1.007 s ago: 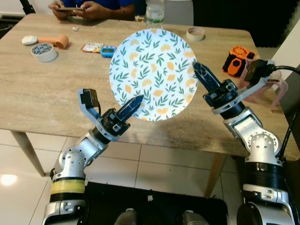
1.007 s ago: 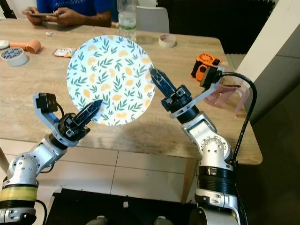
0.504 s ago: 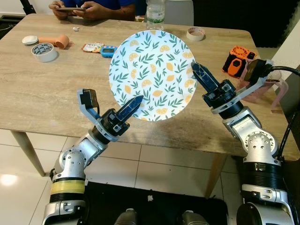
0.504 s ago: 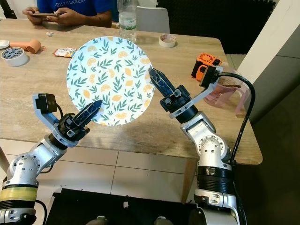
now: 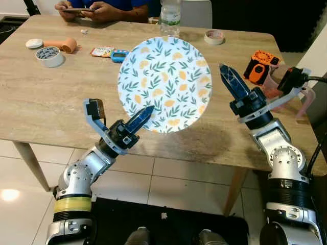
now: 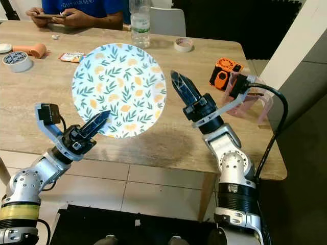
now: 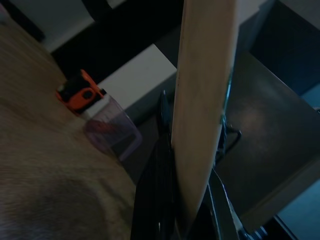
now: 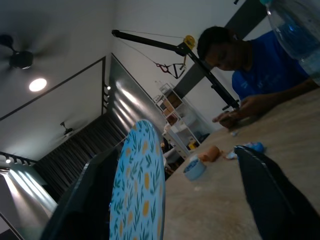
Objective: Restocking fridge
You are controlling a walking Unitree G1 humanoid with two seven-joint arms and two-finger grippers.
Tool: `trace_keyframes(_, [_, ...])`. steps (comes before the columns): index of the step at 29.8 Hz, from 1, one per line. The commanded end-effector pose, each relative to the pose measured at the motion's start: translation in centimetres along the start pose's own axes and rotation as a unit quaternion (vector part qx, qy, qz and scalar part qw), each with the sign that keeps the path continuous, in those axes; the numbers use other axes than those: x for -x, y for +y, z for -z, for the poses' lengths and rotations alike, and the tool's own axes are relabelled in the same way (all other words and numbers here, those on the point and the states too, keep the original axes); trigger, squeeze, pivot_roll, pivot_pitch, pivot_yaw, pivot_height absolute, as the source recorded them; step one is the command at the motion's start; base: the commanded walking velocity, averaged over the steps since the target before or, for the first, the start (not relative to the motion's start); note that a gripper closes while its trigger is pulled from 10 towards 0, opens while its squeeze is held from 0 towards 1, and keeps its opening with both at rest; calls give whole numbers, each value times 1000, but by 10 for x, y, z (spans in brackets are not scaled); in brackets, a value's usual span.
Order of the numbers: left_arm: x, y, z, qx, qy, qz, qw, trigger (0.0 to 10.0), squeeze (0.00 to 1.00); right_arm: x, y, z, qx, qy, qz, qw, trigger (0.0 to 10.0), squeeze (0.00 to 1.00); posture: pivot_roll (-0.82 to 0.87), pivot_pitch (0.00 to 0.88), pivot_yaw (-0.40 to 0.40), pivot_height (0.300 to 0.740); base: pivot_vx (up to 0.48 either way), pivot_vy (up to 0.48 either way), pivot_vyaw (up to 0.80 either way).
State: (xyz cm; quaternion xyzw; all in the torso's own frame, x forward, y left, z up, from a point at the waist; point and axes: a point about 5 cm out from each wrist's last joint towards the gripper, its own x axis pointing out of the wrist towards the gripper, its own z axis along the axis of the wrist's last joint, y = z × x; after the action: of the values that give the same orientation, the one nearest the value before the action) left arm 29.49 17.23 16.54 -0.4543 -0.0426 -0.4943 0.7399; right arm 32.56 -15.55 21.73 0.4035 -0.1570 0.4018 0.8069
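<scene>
A round plate point(image 5: 164, 82) with a lemon-and-leaf print is held up, tilted, above the wooden table point(image 5: 46, 102). My left gripper point(image 5: 142, 116) is shut on the plate's lower near rim; in the left wrist view the plate point(image 7: 202, 110) stands edge-on between the black fingers point(image 7: 157, 165). My right gripper point(image 5: 228, 77) is open, a short gap to the right of the plate's rim, touching nothing. The right wrist view looks past its spread fingers point(image 8: 272, 192) at the plate point(image 8: 140, 185) seen edge-on.
On the table are a water bottle point(image 5: 169, 11), two tape rolls point(image 5: 49, 55) point(image 5: 214, 36), an orange tape measure point(image 5: 261, 64), a pink jug point(image 5: 292, 94) at the right edge and small items point(image 5: 110, 53). A person's hands point(image 5: 89, 7) rest at the far side.
My right gripper has let go of the plate's right rim and drawn away to the right. The plate stays in my left gripper, tipped slightly flatter.
</scene>
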Motion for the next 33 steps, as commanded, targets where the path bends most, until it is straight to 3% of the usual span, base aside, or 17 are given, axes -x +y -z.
trace_keyframes(1, [4,3,-10,-33,-13,-27,999,0,0,12,-7,3,3,12,17,1000,10000,1000,-2,114,-16,740,0,0,0])
trace_keyframes(6, [4,6,-18,-61,-32,-53,996,0,0,21,-13,10,7,29,43,999,10000,1000,-1,109,-16,740,0,0,0])
trace_keyframes(7, [3,7,-18,-77,-34,-61,995,4824,0,24,-16,12,6,34,52,998,10000,949,0,101,-15,740,0,0,0])
trace_keyframes(8, [0,6,-17,-94,-30,-61,993,10000,0,28,-18,16,2,41,60,997,10000,0,1,97,-14,740,0,0,0])
trace_keyframes(11, [-5,4,-8,-109,-6,-54,993,10000,0,31,-19,21,-2,49,60,997,10000,0,3,93,-12,740,0,0,0])
trace_keyframes(20, [-16,8,15,-97,23,-59,993,10000,0,34,-18,31,-6,61,56,997,10000,0,8,88,-5,740,0,0,0])
trace_keyframes(24, [-24,6,37,-83,46,-46,994,10000,0,39,-21,42,-5,84,64,994,10000,0,8,91,0,740,-307,0,0])
trace_keyframes(33, [-25,5,42,-81,54,-37,995,10000,0,43,-22,45,-4,92,68,993,10000,0,9,93,4,740,-400,0,0])
